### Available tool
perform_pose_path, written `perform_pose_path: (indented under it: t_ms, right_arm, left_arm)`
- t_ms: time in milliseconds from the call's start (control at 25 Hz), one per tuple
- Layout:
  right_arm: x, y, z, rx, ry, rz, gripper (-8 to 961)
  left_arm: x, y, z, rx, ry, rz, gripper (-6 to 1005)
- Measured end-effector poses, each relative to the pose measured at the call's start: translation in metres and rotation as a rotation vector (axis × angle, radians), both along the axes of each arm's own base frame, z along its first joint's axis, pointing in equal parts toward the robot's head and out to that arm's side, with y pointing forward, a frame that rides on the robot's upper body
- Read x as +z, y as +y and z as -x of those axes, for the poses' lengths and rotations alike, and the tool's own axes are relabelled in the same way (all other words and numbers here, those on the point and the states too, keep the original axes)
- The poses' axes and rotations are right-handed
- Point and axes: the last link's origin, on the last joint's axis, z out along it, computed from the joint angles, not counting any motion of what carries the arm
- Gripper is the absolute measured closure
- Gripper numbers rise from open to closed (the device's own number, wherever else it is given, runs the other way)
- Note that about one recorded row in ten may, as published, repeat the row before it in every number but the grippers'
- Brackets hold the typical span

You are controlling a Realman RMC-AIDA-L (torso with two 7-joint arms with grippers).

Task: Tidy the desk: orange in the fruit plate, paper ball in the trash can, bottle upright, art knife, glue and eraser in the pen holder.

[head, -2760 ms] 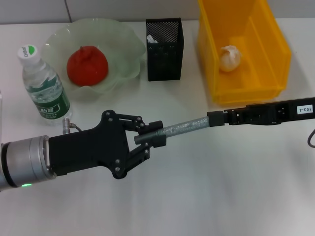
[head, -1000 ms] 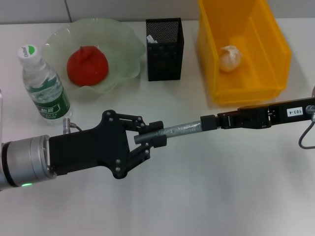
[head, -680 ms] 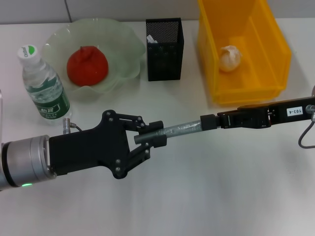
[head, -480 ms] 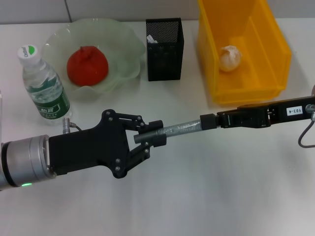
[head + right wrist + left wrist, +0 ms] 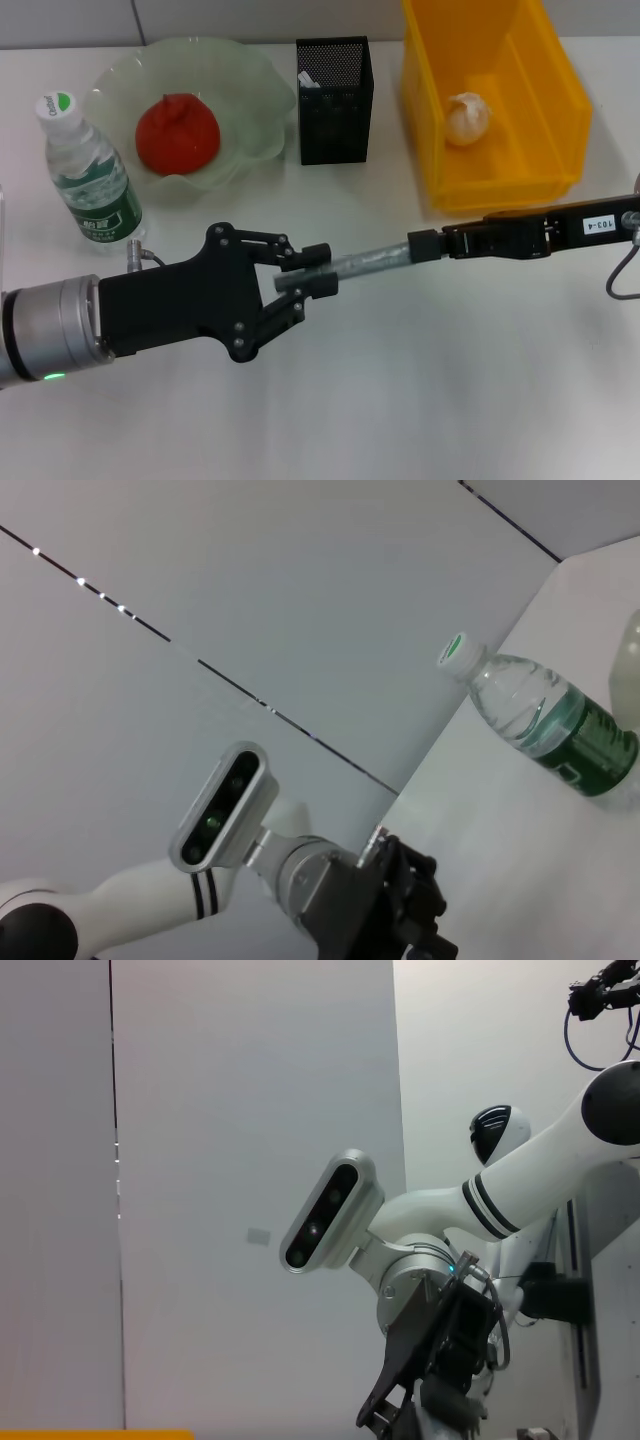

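Grey art knife [image 5: 368,262] gripped between black left pincer [image 5: 305,277] and slim right pincer [image 5: 425,245].

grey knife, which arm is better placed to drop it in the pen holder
Probably right: the right gripper grips the grey knife's end, slim enough near the pen holder; the left gripper is bulkier.

The orange [image 5: 177,132] was red-orange, and the fruit plate [image 5: 248,75] was pale see-through green. The bottle [image 5: 90,170] was clear with a green label and a white and green cap. The pen holder [image 5: 335,100] was black mesh. The trash can [image 5: 540,80] was bright yellow, and the paper ball [image 5: 467,118] was creamy white. The art knife [image 5: 372,262] was silver-grey with small marks. The table [image 5: 450,380] was white.
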Motion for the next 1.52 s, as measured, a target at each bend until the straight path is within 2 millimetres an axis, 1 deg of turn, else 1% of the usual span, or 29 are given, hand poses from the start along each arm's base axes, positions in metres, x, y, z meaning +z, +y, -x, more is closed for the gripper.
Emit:
perform_pose_path:
  t_ms: [320,720,960,1000,1120,1160,1320,1440,1520]
  right_arm:
    - [0.001,-0.001,0.0,-0.002,0.006,-0.002,802]
    - [0.002,0.0,-0.002,-0.007,0.005,-0.01,803]
    - [0.013,0.002,-0.009,-0.005,-0.021,-0.049,803]
    - [0.018,0.004,-0.011,-0.003,-0.034,-0.066,803]
    - [0.024,0.007,-0.014,-0.006,-0.045,-0.088,803]
    - [0.028,0.009,-0.015,-0.008,-0.049,-0.1,803]
    - [0.044,0.016,-0.016,-0.004,-0.068,-0.154,804]
    - [0.058,0.025,-0.013,0.006,-0.088,-0.202,804]
    - [0.068,0.031,-0.009,0.013,-0.106,-0.235,804]
  left_arm:
    - [0.001,-0.001,0.001,0.009,-0.009,-0.007,686]
    - [0.001,-0.002,0.001,0.002,-0.012,-0.012,304]
    - [0.001,-0.002,0.002,0.006,-0.009,-0.015,252]
    - [0.0,-0.002,0.005,0.022,0.003,-0.021,243]
    - [0.0,-0.002,0.005,0.022,0.003,-0.021,217]
    - [-0.002,-0.003,0.019,0.101,0.036,-0.054,208]
    - [-0.002,-0.005,0.024,0.122,0.039,-0.058,208]
    - [-0.002,-0.005,0.024,0.122,0.039,-0.058,208]
    - [-0.004,-0.001,0.034,0.22,0.044,-0.091,208]
